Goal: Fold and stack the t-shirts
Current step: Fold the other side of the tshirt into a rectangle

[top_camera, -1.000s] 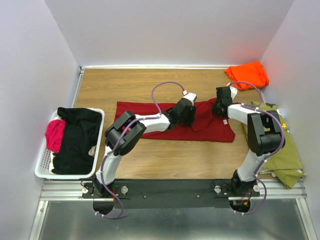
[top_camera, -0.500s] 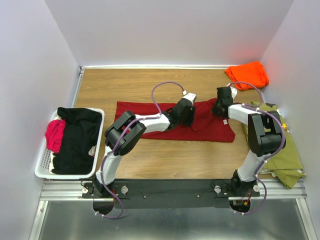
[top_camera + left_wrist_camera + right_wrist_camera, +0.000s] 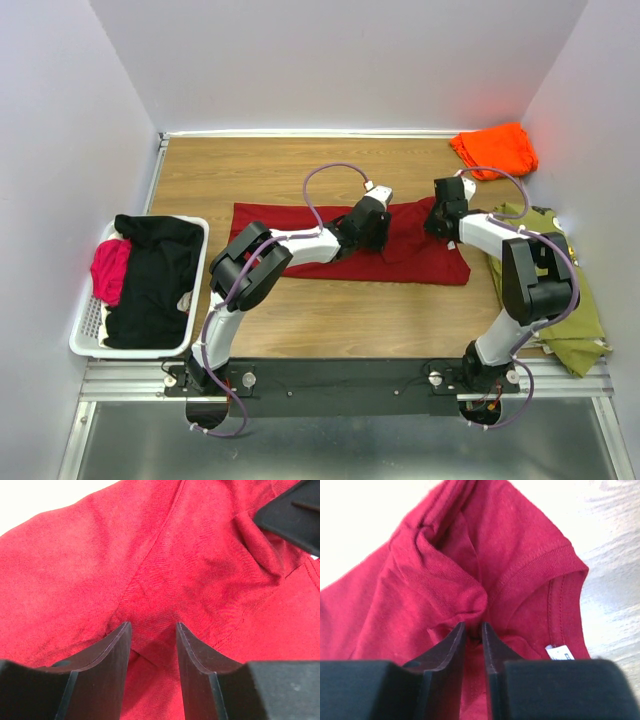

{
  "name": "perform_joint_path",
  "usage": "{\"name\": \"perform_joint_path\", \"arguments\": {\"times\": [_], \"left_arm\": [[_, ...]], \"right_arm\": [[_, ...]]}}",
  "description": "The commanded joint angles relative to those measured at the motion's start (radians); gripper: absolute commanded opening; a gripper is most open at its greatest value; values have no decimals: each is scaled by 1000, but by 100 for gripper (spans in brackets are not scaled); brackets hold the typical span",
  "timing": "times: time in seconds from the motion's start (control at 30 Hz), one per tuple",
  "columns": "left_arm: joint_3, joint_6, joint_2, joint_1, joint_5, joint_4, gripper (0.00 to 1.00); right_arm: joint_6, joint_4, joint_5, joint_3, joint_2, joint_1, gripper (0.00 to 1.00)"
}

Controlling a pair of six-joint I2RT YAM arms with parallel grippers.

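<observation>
Between their jaws, left gripper (image 3: 152, 627) has loose fabric and right gripper (image 3: 472, 627) pinches the dark red t-shirt (image 3: 300, 222) mid-fold, so I'd guess next is lifting together evenly.

In the top view, the left end effector (image 3: 368, 228) and right end effector (image 3: 440, 216) hide their own fingertips and the dark red t-shirt (image 3: 290, 222) beneath them. The print on the white neck label (image 3: 560, 652) is too small to read.
</observation>
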Motion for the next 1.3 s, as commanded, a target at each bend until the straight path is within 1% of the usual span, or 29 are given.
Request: {"name": "perform_joint_path", "arguments": {"times": [0.0,0.13,0.2,0.4,0.63,0.7,0.77,0.8,1.1,1.13,1.27], "left_arm": [[22,10,15,-3,-33,-4,50],[22,12,15,-3,-33,-4,50],[25,13,17,-3,-31,-4,50],[27,15,21,-3,-37,-8,50],[28,15,26,-3,-36,-9,50],[30,15,24,-3,-36,-9,50],[27,15,26,-3,-36,-9,50],[27,13,26,-3,-36,-11,50],[24,12,29,-3,-36,-9,50],[24,12,29,-3,-36,-9,50],[24,10,27,-3,-36,-11,50]], "right_arm": [[2,-36,18,-24,-4,6,34],[2,-36,38,-16,18,6,40],[2,-36,46,-13,22,6,40],[3,-36,32,-21,8,9,29],[2,-46,49,-36,-42,23,29],[3,-49,52,-41,-51,26,24],[8,-57,55,-42,-59,27,18],[8,-60,58,-47,-61,30,18],[6,-68,69,-50,-70,35,18],[3,-69,67,-47,-67,38,19],[-3,-69,66,-30,-50,39,29]]}}
